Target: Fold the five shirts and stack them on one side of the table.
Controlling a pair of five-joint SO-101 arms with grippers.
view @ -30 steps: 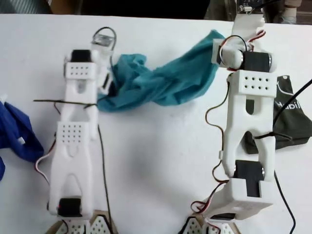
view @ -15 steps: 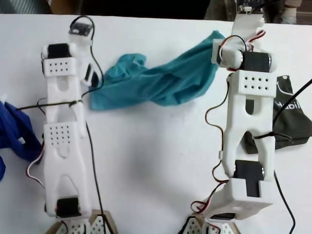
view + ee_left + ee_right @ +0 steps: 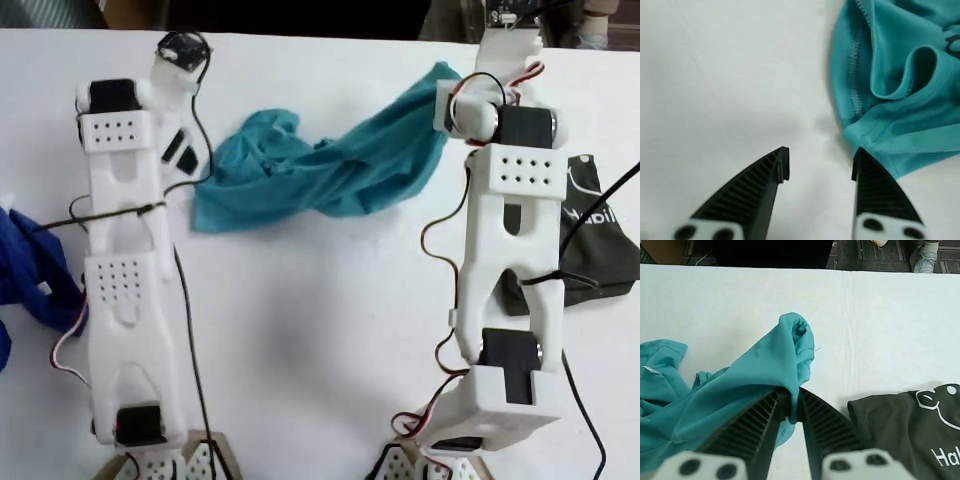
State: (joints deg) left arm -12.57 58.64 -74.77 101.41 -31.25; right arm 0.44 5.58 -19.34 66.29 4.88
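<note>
Teal shirt (image 3: pixel 320 170) is lying bunched on the surface (image 3: pixel 320 330); right jaws are pinching its two o'clock end, left jaws are gaping empty beside its nine o'clock edge.

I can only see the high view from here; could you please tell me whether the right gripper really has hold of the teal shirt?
Observer: Yes. The right wrist view shows the right gripper shut on a bunched fold of the teal shirt.
Operator: Thank you. Is the left gripper holding anything?
Observer: No. The left gripper is open over bare table, with one fingertip next to the shirt's stitched hem.
Operator: And does the dark shirt under the right arm touch the teal one?
Observer: No. The dark shirt lies apart from it, with a strip of bare table between them.
</note>
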